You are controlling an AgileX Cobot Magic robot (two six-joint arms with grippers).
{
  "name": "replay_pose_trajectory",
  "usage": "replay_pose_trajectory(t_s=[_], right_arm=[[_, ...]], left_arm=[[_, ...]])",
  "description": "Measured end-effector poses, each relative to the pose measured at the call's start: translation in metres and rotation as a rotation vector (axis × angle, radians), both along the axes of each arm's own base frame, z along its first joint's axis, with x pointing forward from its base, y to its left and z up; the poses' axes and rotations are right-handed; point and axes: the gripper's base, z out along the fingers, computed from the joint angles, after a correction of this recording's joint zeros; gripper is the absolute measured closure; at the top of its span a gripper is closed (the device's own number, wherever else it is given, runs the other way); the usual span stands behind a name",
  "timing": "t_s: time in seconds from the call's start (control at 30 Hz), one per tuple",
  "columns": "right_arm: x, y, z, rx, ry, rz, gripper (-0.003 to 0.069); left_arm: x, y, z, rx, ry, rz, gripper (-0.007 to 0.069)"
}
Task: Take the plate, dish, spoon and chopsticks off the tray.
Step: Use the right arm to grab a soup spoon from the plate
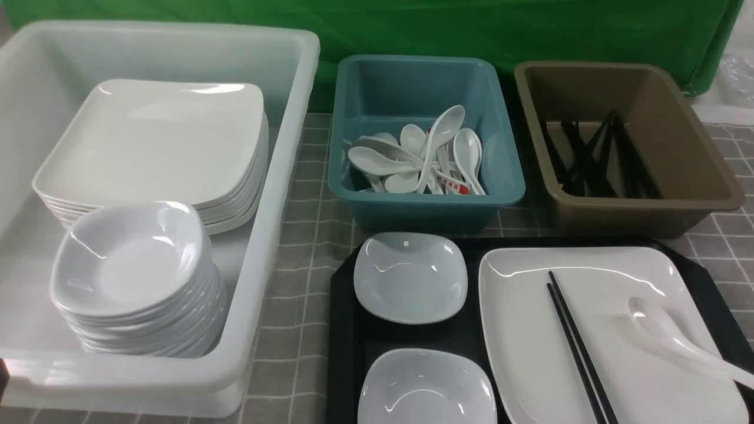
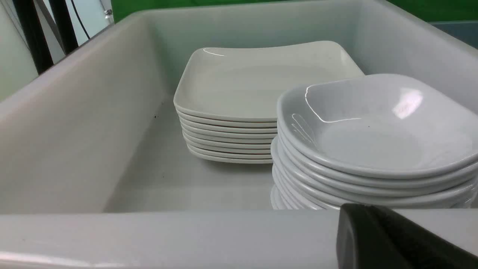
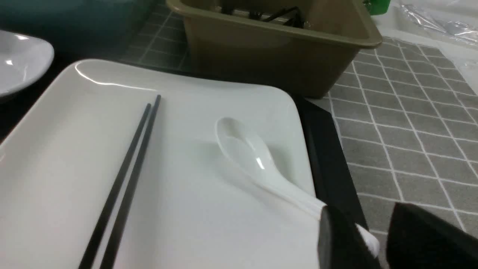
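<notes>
Black plastic tray (image 1: 344, 330) sits at 5 o'clock in the front view, on a grey checked cloth (image 1: 306, 235).

The plate (image 1: 518, 330) lies flat on the tray's right part. The far dish (image 1: 410, 277) and the near dish (image 1: 427, 388) occupy the left part, apart from each other and from the plate.

The chopsticks (image 1: 576, 340) lie side by side on the plate, parallel and almost touching. Their long axis runs from 11 o'clock, far ends, to 5 o'clock, near ends.

The spoon (image 1: 683, 347) lies on the plate at 3 o'clock of the chopsticks, well apart from them, hollow side up. The bowl points to 10 o'clock and the handle to 4 o'clock, its end passing over the plate's rim.

Right gripper (image 3: 369, 224): jaws parted, holding nothing. The handle end lies just beside one finger; contact cannot be determined.

Left gripper (image 2: 388, 243): its dark fingertips are visible, outside the near wall of the white bin (image 1: 288, 147). The jaws are shut.

The white bin stands at 9 o'clock, the teal bin (image 1: 412, 88) at 12 and the brown bin (image 1: 677, 118) at 2.
</notes>
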Motion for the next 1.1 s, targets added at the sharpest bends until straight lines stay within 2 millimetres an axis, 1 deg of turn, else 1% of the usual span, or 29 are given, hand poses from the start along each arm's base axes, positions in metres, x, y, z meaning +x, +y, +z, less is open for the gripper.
replay_pose_trajectory(t_s=[0.5,0.57,0.63,0.73,0.8,0.87,0.93,0.97,1.1], right_arm=[[0.000,0.000,0.000,0.000,0.000,0.000,0.0420],[0.000,0.000,0.000,0.000,0.000,0.000,0.0420],[0.000,0.000,0.000,-0.001,-0.001,0.000,0.0420],[0.000,0.000,0.000,-0.001,0.000,0.000,0.0420],[0.000,0.000,0.000,-0.001,0.000,0.000,0.0420],[0.000,0.000,0.000,-0.001,0.000,0.000,0.0420],[0.000,0.000,0.000,-0.001,0.000,0.000,0.0420],[0.000,0.000,0.000,-0.001,0.000,0.000,0.0420],[0.000,0.000,0.000,0.000,0.000,0.000,0.0420]], left_arm=[[0.000,0.000,0.000,0.003,0.000,0.000,0.0604],[0.000,0.001,0.000,0.078,0.000,0.003,0.0604],[0.000,0.001,0.001,0.097,-0.007,0.003,0.0604],[0.001,0.000,0.006,0.002,-0.061,-0.001,0.0604],[0.001,0.000,0.014,-0.133,-0.157,0.001,0.0604],[0.000,0.002,0.024,-0.336,-0.270,0.017,0.0604],[-0.001,0.003,0.028,-0.383,-0.316,0.026,0.0604],[-0.002,0.006,0.034,-0.420,-0.393,0.041,0.0604],[-0.007,0.011,0.045,-0.451,-0.530,0.067,0.0604]])
